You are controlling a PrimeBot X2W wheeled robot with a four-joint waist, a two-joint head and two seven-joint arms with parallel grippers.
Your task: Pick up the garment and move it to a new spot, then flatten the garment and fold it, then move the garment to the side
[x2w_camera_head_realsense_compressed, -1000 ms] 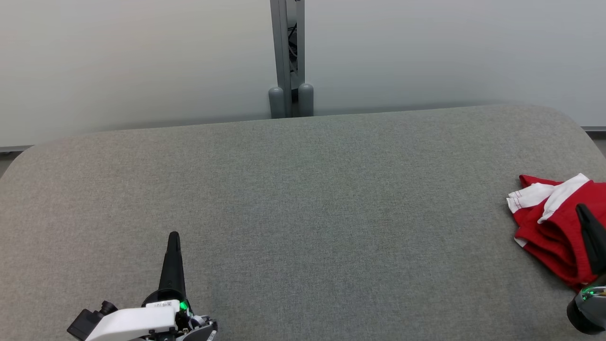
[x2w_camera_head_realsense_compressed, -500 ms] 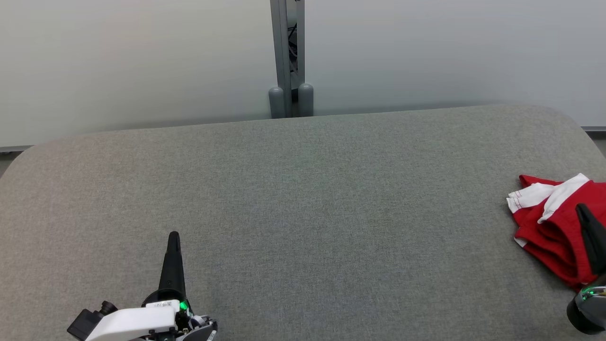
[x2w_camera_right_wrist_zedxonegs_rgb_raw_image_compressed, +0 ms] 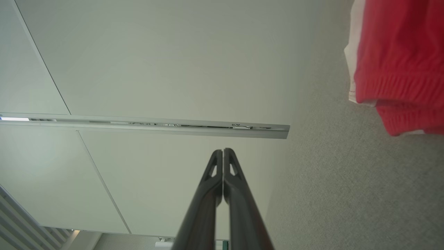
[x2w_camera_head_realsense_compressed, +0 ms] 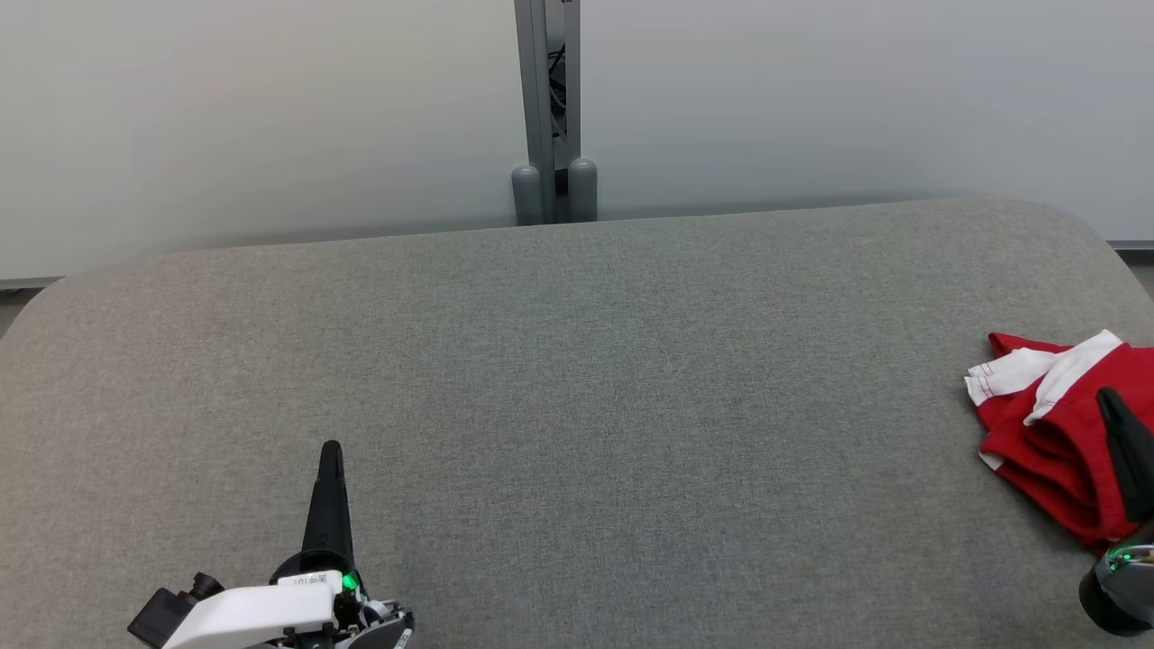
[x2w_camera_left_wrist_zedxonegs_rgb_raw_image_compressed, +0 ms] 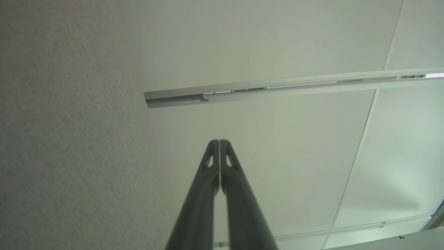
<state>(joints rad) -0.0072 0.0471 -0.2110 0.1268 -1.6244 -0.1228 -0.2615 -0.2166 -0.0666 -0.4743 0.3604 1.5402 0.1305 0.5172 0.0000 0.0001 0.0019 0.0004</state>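
Note:
A folded red and white garment (x2w_camera_head_realsense_compressed: 1050, 424) lies at the right edge of the grey padded table (x2w_camera_head_realsense_compressed: 577, 379). In the right wrist view the garment (x2w_camera_right_wrist_zedxonegs_rgb_raw_image_compressed: 399, 66) hangs into the upper right corner. My right gripper (x2w_camera_head_realsense_compressed: 1107, 397) is shut with nothing in it, its dark tip lying in front of the garment's near right part in the head view; its fingers (x2w_camera_right_wrist_zedxonegs_rgb_raw_image_compressed: 222, 152) press together, pointing at the wall. At the lower left my left gripper (x2w_camera_head_realsense_compressed: 331, 448) is shut and empty above bare table, its tips (x2w_camera_left_wrist_zedxonegs_rgb_raw_image_compressed: 219, 142) closed together.
Pale wall panels stand behind the table, joined by a grey metal post (x2w_camera_head_realsense_compressed: 545, 108) at the back centre. The table's wide middle is bare grey fabric. Its rounded corners show at the far left and far right.

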